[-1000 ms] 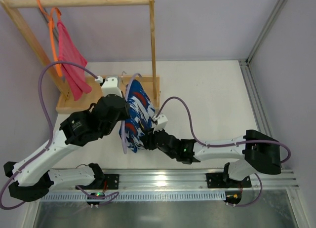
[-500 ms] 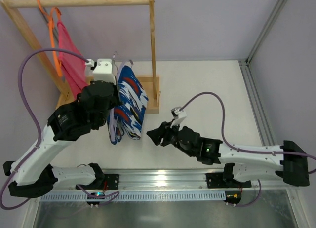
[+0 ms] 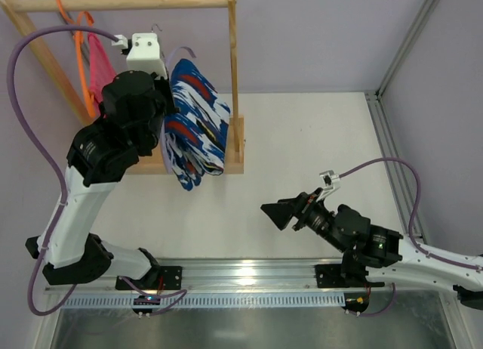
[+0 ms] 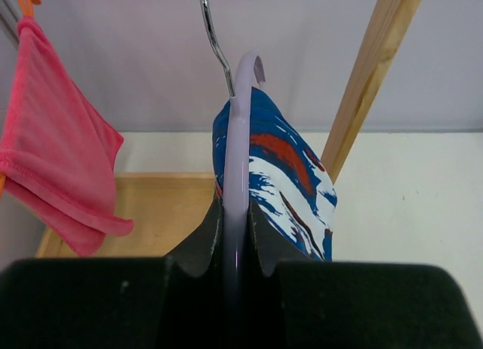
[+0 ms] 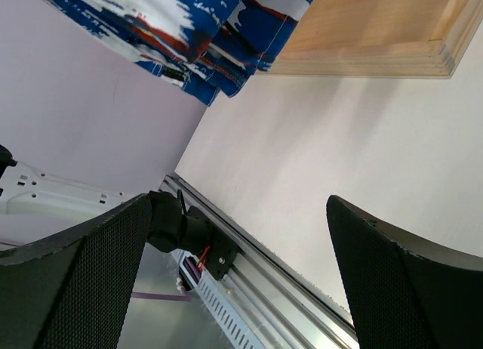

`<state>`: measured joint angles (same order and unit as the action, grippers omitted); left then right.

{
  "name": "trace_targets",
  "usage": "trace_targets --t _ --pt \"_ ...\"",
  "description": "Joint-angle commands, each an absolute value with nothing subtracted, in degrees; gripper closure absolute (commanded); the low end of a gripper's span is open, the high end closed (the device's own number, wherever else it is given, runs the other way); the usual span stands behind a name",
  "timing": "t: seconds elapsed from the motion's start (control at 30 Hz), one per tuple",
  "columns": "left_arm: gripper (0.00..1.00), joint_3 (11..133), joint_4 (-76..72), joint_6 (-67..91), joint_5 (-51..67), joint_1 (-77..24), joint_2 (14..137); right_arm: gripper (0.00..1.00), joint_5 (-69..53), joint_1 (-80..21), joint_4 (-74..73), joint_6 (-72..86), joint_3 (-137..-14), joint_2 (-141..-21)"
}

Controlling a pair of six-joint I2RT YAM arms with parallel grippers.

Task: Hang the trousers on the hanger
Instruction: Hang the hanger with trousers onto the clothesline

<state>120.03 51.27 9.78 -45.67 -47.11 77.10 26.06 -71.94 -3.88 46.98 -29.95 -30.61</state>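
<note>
Your left gripper (image 4: 235, 239) is pinched tight on the hanger (image 4: 240, 130), up high in front of the wooden rack (image 3: 235, 77). The trousers (image 3: 198, 115) are folded over the hanger. Your right gripper (image 5: 240, 273) is wide open with nothing in it, well above the table (image 3: 324, 137) and well apart from the trousers.

If you tip the hanger, the soft cloth could slide off, and no other hand is near to catch it. The trousers hang close to the rack's post, so they could snag on it. The hook (image 4: 213, 39) could also miss the top bar (image 3: 128, 1).

The hook points up. The hanger runs straight away from the left gripper, and the trousers hang long-ways down.
</note>
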Motion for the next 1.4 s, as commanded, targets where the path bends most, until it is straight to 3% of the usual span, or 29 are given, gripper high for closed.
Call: trace_targets --t 0.0,0.53,0.87,1.1,1.37 --pt "1.0 123.93 41.58 6.15 -41.15 -41.93 78.22 0.0 28.21 -72.33 -10.71 47.99 -30.24 -25.77" --pt "1.0 134.22 33.51 -2.0 -37.0 -35.6 86.66 0.0 34.98 -72.25 -28.29 56.77 -24.35 -1.86" --pt "1.0 133.33 25.4 -2.99 -31.91 -28.32 89.29 0.0 36.82 -72.25 -33.04 57.13 -25.65 1.32" --pt "1.0 133.95 25.41 4.03 -21.37 -19.7 94.48 0.0 40.25 -72.25 -41.21 58.97 -28.21 3.34" --pt "1.0 127.19 23.2 8.52 -15.04 -16.08 93.43 0.0 43.86 -72.25 -45.97 60.12 -29.27 7.2"
